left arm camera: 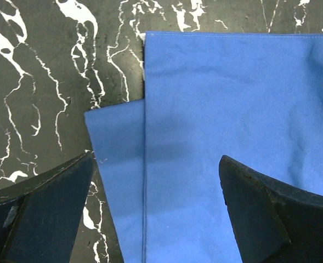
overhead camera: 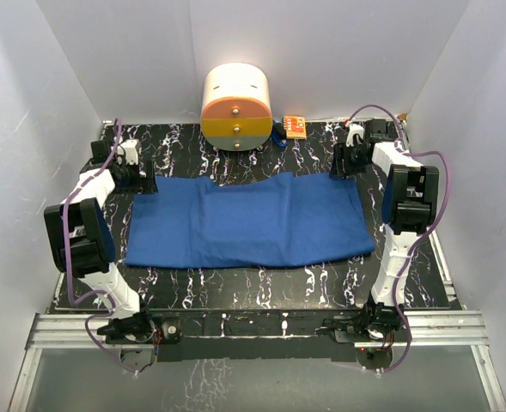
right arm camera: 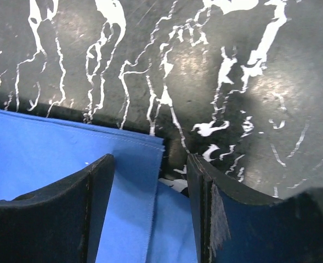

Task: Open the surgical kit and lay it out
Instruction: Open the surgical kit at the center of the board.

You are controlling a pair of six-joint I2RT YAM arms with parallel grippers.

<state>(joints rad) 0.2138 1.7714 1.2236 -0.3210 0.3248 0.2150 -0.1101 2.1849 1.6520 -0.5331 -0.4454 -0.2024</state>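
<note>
Blue cloth wrap (overhead camera: 248, 219) looks soft, limp, light; pinch its upper-left and upper-right corners, left gripper (left arm camera: 156, 164) spread wide there, right gripper (right arm camera: 150, 161) half-spread, neither holding.

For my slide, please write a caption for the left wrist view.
Open left end effector above the layered corner of the blue cloth wrap on the black marbled table.

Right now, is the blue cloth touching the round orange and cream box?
Apart. The top view shows a strip of bare black table between the far edge of the blue cloth and the round box.
</note>
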